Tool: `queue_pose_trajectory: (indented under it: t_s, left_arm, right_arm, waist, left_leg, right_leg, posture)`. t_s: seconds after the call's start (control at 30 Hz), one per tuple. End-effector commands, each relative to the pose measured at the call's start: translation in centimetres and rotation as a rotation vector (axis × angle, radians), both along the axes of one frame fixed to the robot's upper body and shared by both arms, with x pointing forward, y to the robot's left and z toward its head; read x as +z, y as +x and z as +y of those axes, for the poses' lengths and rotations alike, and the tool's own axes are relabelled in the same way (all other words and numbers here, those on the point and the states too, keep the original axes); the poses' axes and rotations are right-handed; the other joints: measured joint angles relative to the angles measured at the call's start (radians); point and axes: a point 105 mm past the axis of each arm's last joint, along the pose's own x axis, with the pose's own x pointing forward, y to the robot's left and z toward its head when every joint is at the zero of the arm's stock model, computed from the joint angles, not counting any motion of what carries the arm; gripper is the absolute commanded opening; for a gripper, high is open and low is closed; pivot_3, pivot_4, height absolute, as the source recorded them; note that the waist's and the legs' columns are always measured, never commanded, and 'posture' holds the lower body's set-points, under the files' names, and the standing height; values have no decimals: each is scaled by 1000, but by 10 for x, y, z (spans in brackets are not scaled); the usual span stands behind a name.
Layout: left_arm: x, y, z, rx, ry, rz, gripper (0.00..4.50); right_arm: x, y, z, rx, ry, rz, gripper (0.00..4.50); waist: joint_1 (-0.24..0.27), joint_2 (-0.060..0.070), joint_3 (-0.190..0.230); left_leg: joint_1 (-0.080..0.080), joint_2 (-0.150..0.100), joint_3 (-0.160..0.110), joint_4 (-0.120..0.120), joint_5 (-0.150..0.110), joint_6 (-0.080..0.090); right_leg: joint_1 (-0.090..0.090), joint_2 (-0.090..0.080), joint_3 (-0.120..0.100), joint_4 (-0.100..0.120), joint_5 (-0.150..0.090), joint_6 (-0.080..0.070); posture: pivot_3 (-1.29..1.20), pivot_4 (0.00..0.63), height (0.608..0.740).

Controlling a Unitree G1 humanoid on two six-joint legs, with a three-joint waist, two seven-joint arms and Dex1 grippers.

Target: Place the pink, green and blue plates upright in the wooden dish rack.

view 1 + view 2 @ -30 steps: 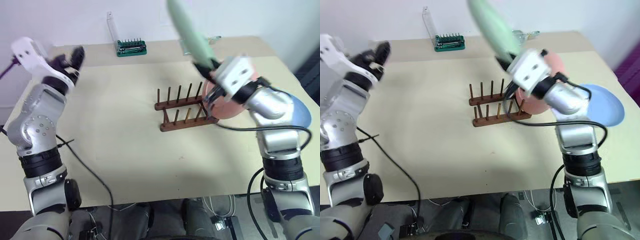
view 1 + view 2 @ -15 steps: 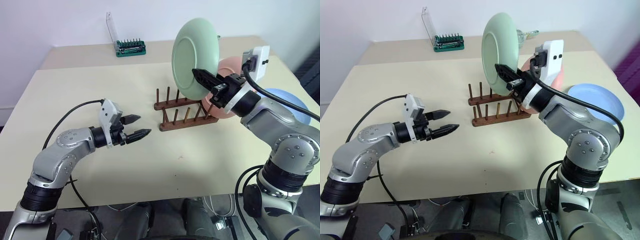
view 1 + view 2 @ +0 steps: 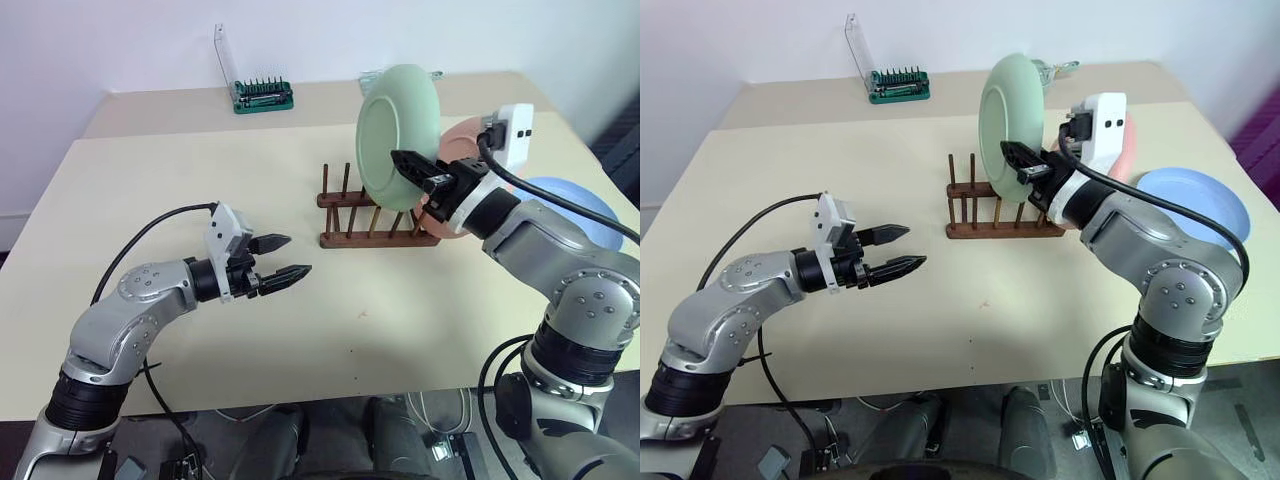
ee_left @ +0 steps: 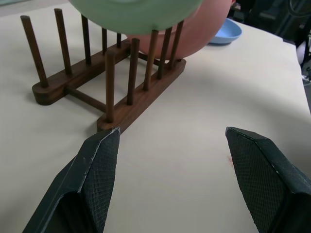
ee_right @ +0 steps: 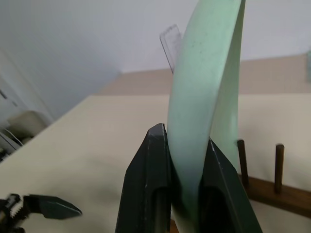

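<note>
My right gripper (image 3: 415, 170) is shut on the lower rim of the pale green plate (image 3: 398, 135). It holds the plate upright just above the right half of the dark wooden dish rack (image 3: 375, 215). The pink plate (image 3: 1127, 150) stands tilted at the rack's right end, partly hidden behind my right arm. To the right, the blue plate (image 3: 1195, 195) lies flat on the table. My left gripper (image 3: 280, 257) hovers open low over the table left of the rack, pointing at it with nothing between its fingers. The left wrist view shows the rack (image 4: 97, 87) close ahead.
A green-based tool case with a raised clear lid (image 3: 262, 95) sits at the table's far edge. The beige table (image 3: 200, 160) has open room left of and in front of the rack. A black cable trails from my left arm.
My left arm swung down from high at the far left to low in front of the rack. The right wrist rolled the green plate upright and lowered it. The rack has turned slightly.
</note>
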Motion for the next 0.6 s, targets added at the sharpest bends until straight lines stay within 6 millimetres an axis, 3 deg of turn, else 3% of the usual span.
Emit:
queue_pose_trajectory:
  t_s: [0.03,0.3,0.6]
  left_arm:
    - [8,-3,0,-3,-4,-33,3554]
    - [8,0,-2,-5,-2,-40,3554]
    - [7,0,-2,1,4,-40,3554]
  right_arm:
    - [31,-11,-3,-7,34,-123,0]
    - [24,-2,-10,-86,49,-66,0]
    - [-15,18,-11,-162,43,118,0]
  waist:
    - [0,0,0]
    - [0,0,0]
    - [0,0,0]
  left_leg:
    - [0,0,0,0,0,0]
    - [0,0,0,0,0,0]
    - [0,0,0,0,0,0]
  right_leg:
    - [0,0,0,0,0,0]
    - [0,0,0,0,0,0]
    - [0,0,0,0,0,0]
  posture:
    - [0,150,740]
    - [0,150,740]
    - [0,150,740]
